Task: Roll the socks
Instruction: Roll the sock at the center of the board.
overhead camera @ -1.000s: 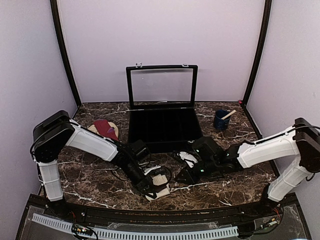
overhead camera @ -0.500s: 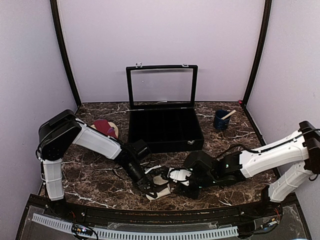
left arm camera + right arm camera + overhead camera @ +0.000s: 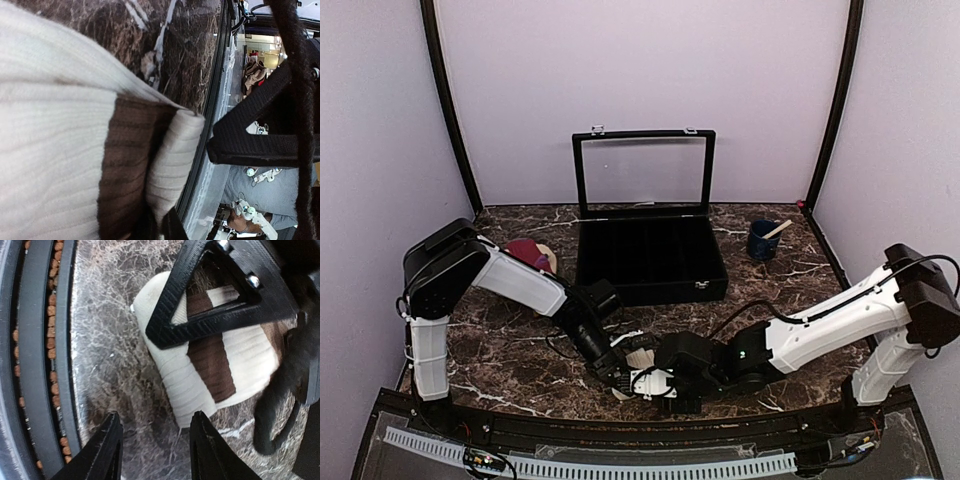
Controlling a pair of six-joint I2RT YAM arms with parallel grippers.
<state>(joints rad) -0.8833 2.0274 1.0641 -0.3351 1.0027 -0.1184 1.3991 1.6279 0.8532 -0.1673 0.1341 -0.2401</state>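
Socks: cream sock [image 3: 210,365] with brown bands lies partly folded on the marble table [image 3: 500,350], near its front edge; maroon sock [image 3: 524,250] sits well apart at the far left, on a tan mat [image 3: 546,262].
Left gripper [image 3: 623,368]: down at the cream sock, one black triangular finger [image 3: 215,295] across its upper part; the gripper is closed on the sock, pinching it.
Right gripper [image 3: 155,417]: just beside the cream sock on the front-edge side, fingers spread, only marble between them.
Obstruction: that triangular finger and a black cable [image 3: 272,410] cover part of the sock in the right wrist view.
Surroundings: black case [image 3: 650,258], lid raised, behind both arms; blue cup [image 3: 762,241] holding a stick, far right.
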